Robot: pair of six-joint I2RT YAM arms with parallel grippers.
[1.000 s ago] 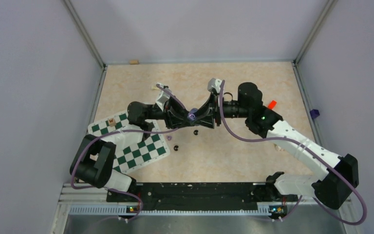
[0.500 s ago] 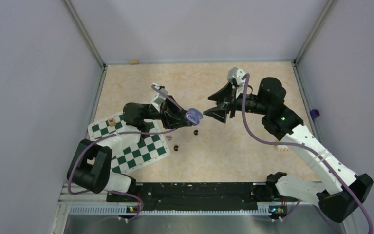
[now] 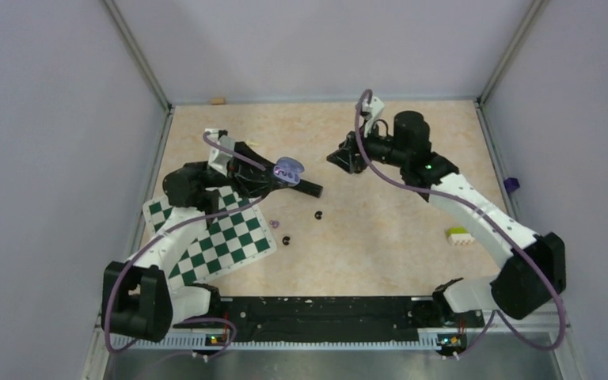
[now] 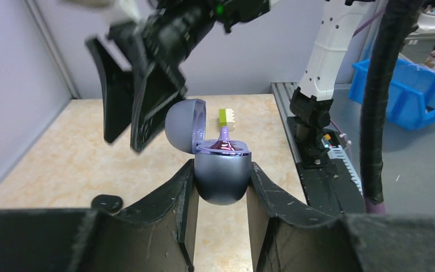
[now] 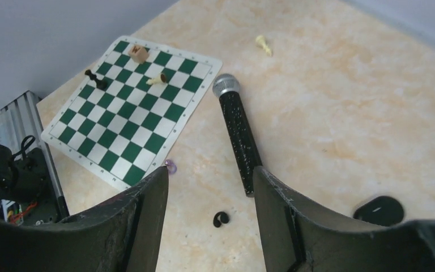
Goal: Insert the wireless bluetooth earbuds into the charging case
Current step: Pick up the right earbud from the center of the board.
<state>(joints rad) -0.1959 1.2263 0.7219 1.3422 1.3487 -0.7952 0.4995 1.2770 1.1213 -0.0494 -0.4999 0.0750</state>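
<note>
Charging case [image 4: 222, 173] open | left fingers [image 4: 173, 207] clamped on it | right fingers [image 5: 147, 215] apart, now withdrawn from it

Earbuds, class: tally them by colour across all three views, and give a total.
Purple earbuds: 2, one on the table, one in the case.
Black earbuds: 2, both on the table.
Total: 4

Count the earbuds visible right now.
4: one purple bud in the open case held by the left gripper, another purple bud at the chessboard corner, two black buds on the table nearby.
</note>
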